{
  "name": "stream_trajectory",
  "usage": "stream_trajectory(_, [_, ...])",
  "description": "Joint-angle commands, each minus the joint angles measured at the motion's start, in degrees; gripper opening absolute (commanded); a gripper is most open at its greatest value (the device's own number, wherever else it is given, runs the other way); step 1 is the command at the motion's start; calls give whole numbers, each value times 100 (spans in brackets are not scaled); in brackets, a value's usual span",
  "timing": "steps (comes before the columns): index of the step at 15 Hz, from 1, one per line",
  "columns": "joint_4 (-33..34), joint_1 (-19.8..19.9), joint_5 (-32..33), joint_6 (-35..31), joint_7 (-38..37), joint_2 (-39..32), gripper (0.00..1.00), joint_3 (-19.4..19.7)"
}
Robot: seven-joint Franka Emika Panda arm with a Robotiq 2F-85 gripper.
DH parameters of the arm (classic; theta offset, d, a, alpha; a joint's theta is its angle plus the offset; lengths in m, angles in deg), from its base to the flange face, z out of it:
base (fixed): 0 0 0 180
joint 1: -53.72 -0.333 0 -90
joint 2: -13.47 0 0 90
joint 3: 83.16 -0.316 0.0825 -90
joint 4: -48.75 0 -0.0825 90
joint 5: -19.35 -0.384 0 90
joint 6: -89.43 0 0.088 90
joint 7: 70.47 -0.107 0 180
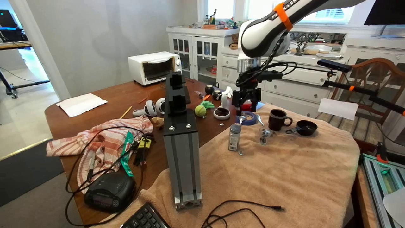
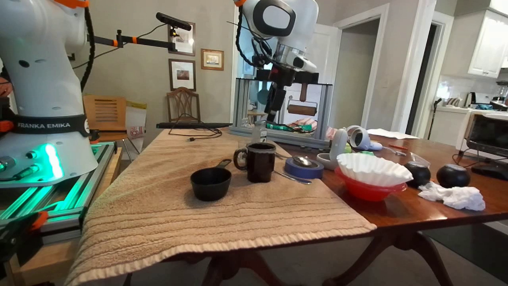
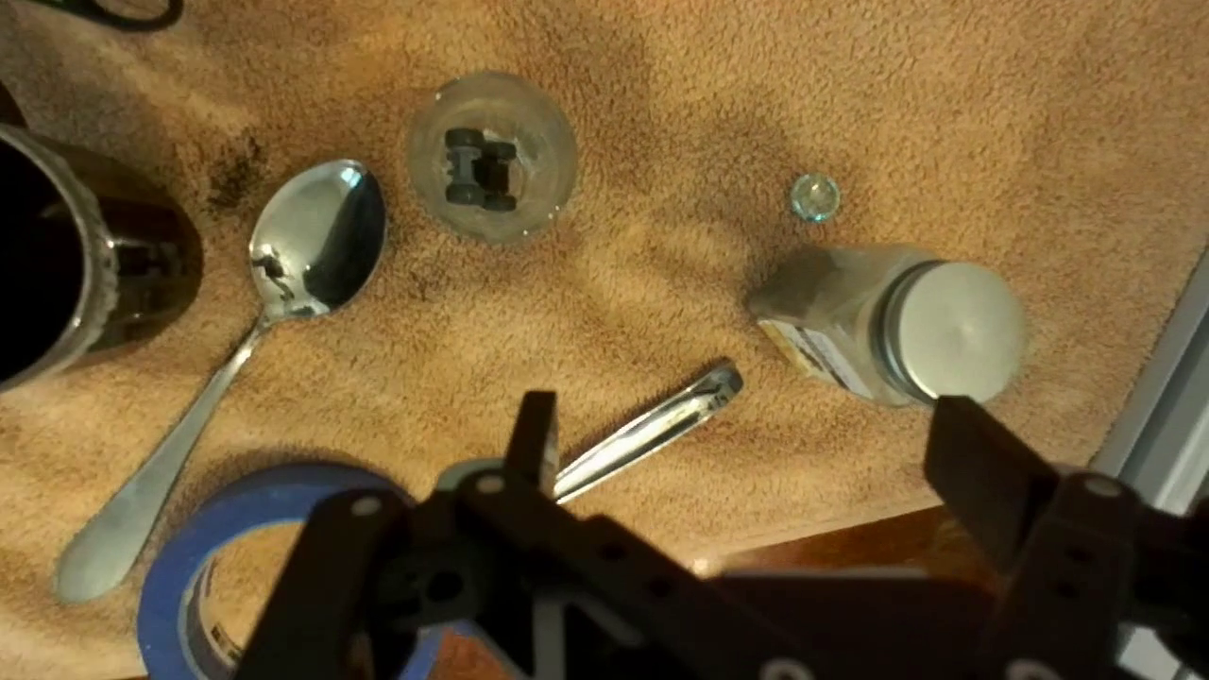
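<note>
The jaws stand spread above the towel [image 3: 642,264] and hold nothing — so, I judge, no grasp is done yet and all handling is left. Below them lies a metal handle [image 3: 652,430]; near it, the lidded jar [image 3: 888,321] stands upright.

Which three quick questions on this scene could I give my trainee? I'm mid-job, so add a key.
1. True or false: the gripper is open and holds nothing.
2. In the wrist view, what lies nearest the round bead? a) tape roll b) lidded jar c) measuring-cup handle
3. Fill in: in the wrist view, the bowl of the fully visible spoon lies between the dark mug and the ____.
Key: 1. True. 2. b. 3. Clear glass.
</note>
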Motion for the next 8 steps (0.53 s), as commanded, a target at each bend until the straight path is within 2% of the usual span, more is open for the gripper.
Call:
stream_trajectory(1, [16, -135, 185, -534, 310, 89, 100, 9])
stream_trajectory(5, [-71, -178, 183, -1478, 928, 255, 100, -89])
stream_trajectory(8, [-231, -139, 198, -1828, 1663, 623, 100, -181])
